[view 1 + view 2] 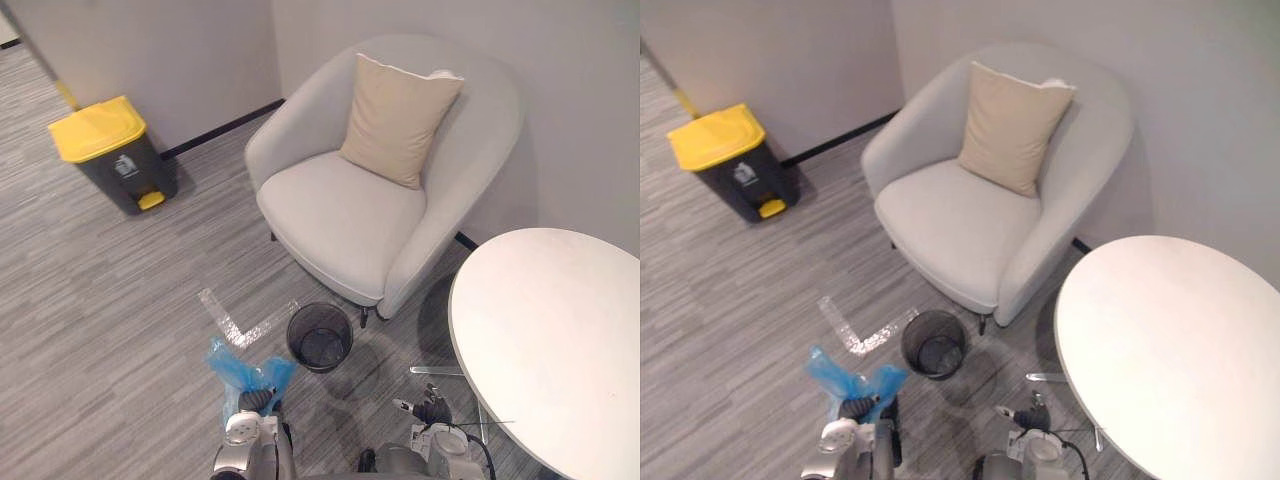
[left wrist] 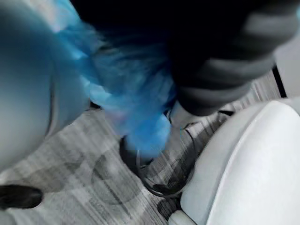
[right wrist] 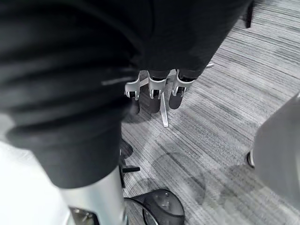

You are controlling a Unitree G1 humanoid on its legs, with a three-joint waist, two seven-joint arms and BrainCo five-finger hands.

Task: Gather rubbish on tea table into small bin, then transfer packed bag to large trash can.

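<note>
A crumpled blue rubbish bag (image 1: 232,365) bunches up around my left hand (image 1: 252,401), low above the carpet; close up, the blue plastic (image 2: 136,103) spills out beside the hand's dark cover. The small black mesh bin (image 1: 320,337) stands on the floor just right of the bag, in front of the armchair, without a liner. The large dark trash can (image 1: 110,150) with a yellow lid stands at the far left by the wall. My right hand (image 1: 430,408) hangs by the table's base, its fingers (image 3: 157,91) relaxed and holding nothing.
A light grey armchair (image 1: 350,210) with a beige cushion (image 1: 398,118) stands behind the bin. The round white tea table (image 1: 550,330) takes up the right side, its top bare. An L-shaped tape mark (image 1: 235,325) lies on the grey carpet left of the bin.
</note>
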